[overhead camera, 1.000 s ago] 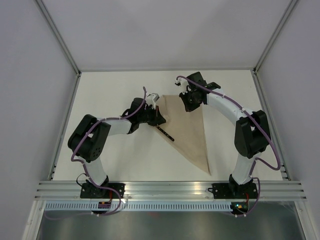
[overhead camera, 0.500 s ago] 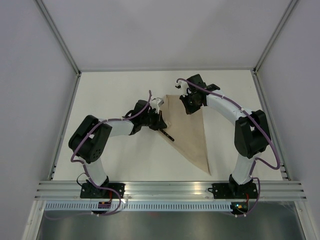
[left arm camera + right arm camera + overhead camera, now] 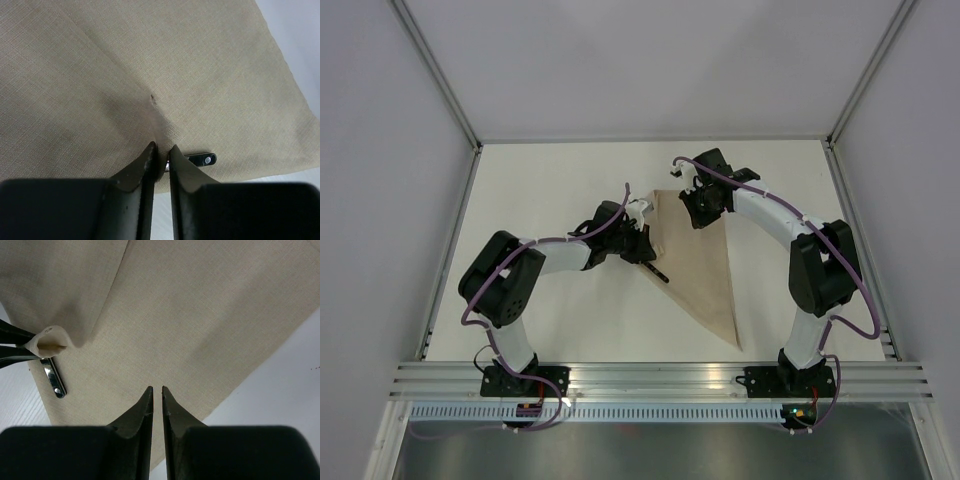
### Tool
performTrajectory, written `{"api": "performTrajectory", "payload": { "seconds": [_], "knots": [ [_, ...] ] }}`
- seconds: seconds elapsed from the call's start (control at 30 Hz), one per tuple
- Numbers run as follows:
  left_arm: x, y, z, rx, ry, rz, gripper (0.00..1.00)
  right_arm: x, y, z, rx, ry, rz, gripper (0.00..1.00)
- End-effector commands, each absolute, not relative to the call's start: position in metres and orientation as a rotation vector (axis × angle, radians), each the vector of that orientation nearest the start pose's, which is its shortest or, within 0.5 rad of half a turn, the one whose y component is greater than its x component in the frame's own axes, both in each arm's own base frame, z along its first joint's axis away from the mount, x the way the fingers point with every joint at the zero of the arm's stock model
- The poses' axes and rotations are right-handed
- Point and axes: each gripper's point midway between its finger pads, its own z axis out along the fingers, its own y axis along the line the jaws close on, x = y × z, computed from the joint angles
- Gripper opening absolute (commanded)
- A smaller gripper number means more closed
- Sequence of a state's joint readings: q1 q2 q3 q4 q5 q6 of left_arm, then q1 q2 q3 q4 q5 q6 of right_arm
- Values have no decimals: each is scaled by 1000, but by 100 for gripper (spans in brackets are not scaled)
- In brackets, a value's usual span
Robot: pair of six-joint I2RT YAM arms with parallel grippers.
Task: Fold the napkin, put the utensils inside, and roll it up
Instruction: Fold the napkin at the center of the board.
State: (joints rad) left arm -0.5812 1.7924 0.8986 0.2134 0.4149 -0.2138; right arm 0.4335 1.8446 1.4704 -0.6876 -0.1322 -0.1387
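The beige napkin [image 3: 700, 270] lies folded into a long triangle in the middle of the table. My left gripper [image 3: 642, 243] is shut on the napkin's left edge [image 3: 160, 135] and holds a small fold of it lifted; that fold shows in the right wrist view [image 3: 47, 342]. A dark-handled utensil [image 3: 658, 272] lies under that edge, only its end showing [image 3: 201, 159], also seen in the right wrist view [image 3: 54, 382]. My right gripper [image 3: 700, 212] is shut and empty, just above the napkin's upper part [image 3: 190, 330]. Other utensils are hidden.
The white table [image 3: 550, 180] is walled by grey panels and a metal frame [image 3: 450, 90]. The rail with both arm bases [image 3: 660, 380] runs along the near edge.
My left gripper has moved slightly toward the near side, pulling the napkin's left edge over the utensil, so less of the utensil shows. My right gripper has stayed almost still over the napkin.
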Motion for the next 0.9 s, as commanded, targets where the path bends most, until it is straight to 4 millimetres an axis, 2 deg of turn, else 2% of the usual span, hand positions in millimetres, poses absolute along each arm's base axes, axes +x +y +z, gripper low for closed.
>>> {"api": "performTrajectory", "payload": {
  "seconds": [0.0,0.03,0.1,0.3,0.43,0.53,0.87],
  "knots": [
    [327,-306,50,711,2183,-833,24,385,195,104,-790,2495,273,18],
    [327,-305,50,713,2185,-828,30,385,196,104,-793,2496,281,17],
    [327,-305,50,717,2183,-824,37,386,198,104,-796,2500,290,18],
    [327,-303,56,709,2165,-817,41,387,204,101,-804,2514,323,18],
    [327,-302,60,708,2152,-812,53,387,210,98,-803,2527,355,18],
    [327,-301,62,705,2146,-808,57,388,214,98,-809,2521,354,18],
    [324,-302,66,711,2130,-822,58,383,230,93,-840,2526,357,18]
  ]
}}
